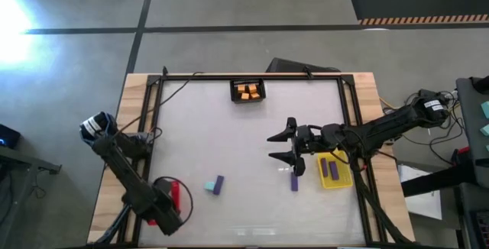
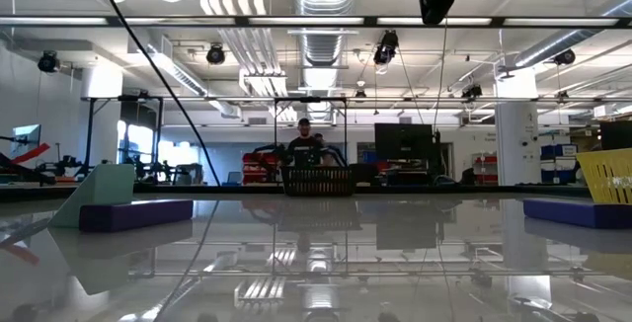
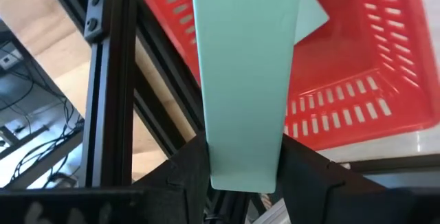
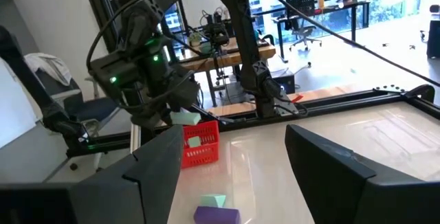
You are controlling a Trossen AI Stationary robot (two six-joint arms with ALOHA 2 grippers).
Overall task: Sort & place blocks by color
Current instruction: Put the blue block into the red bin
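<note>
black tray (image 1: 248,91) at 12 o'clock holds orange blocks (image 1: 247,90); yellow tray (image 1: 334,172) holds purple ones (image 1: 332,168). left gripper (image 3: 244,159) pinches a mint block (image 3: 244,73) over the red tray (image 3: 357,80), half hidden. right gripper (image 1: 289,147) gapes empty.

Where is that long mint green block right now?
The mint green block is pinched in the left end effector, above the red tray at the table's front-left corner.
</note>
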